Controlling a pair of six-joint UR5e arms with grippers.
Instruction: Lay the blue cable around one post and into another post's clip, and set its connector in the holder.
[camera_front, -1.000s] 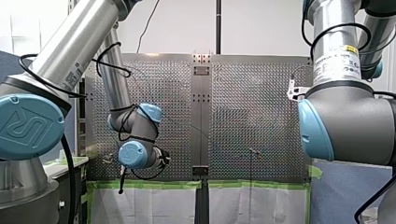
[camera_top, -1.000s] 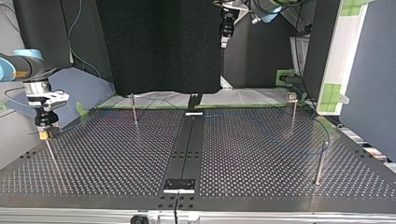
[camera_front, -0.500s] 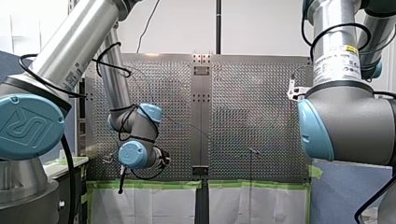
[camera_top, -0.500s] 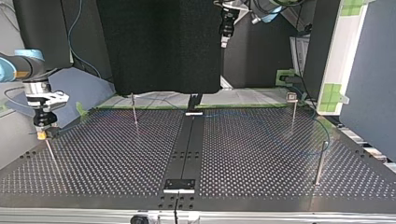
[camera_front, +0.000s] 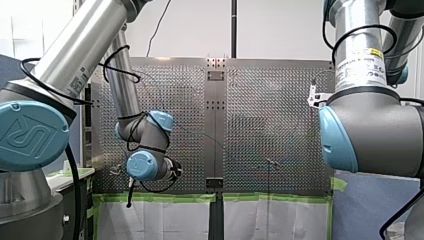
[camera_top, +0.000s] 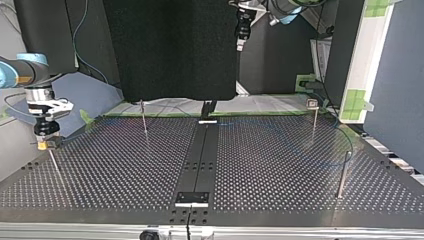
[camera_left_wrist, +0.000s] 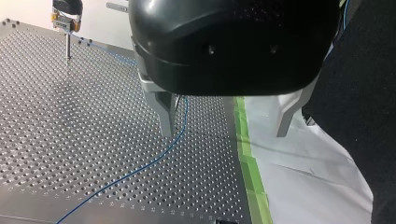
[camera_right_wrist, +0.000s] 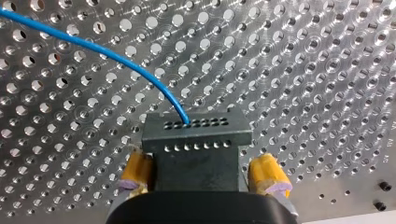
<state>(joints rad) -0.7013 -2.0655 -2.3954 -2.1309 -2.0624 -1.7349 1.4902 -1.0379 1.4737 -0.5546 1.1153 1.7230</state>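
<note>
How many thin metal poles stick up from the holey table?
4 poles, top view: one under my right hand, one far left, one far right, one near right.

A: Front view?
B: High behind the arms (camera_front: 80, 50), facing out over the table (camera_front: 260, 100). Top view sits opposite, high, facing back.
A: Wrists?
B: Close. Left slants across the table; right faces it squarely.

- Blue cable (camera_right_wrist: 116, 58).
- Silver table (camera_right_wrist: 303, 70), evenly dotted with holes.
- Dark grey connector (camera_right_wrist: 196, 140) with two rows of small holes.
- Green tape (camera_left_wrist: 248, 158).
- Black centre strip (camera_top: 200, 160).
</note>
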